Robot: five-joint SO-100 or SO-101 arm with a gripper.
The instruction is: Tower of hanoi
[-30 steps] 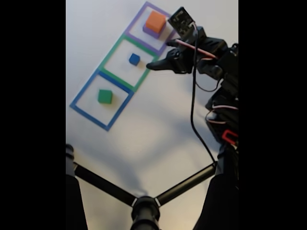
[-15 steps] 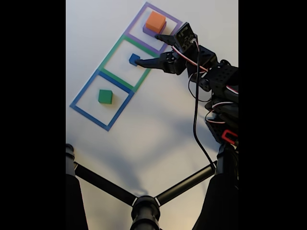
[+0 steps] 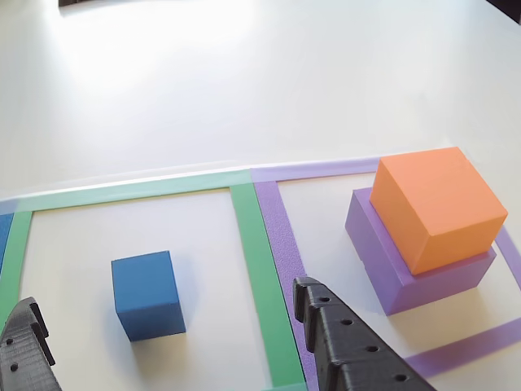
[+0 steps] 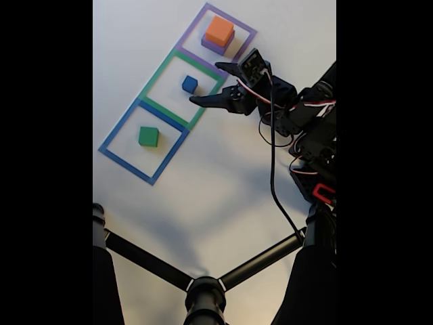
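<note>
In the fixed view the small blue cube (image 4: 189,84) sits in the green tape square. The green block (image 4: 148,137) is in the blue tape square. The orange block (image 4: 220,30) rests on the flat purple block (image 4: 211,45) in the purple tape square. My gripper (image 4: 205,84) is open just right of the blue cube, holding nothing. In the other view the blue cube (image 3: 146,293) lies ahead between my two black fingers (image 3: 346,346), gripper (image 3: 165,293) open. The orange block (image 3: 435,204) and purple block (image 3: 387,261) stand to the right.
Three tape squares lie in a diagonal row: purple (image 4: 238,22), green (image 4: 153,73) and blue (image 4: 116,128). Black stand legs (image 4: 203,291) cross the bottom of the fixed view. The arm and its cable (image 4: 274,169) occupy the right side.
My gripper has swung down toward the blue cube and stayed open, its fingers now spread beside the cube. None of the blocks has moved.
</note>
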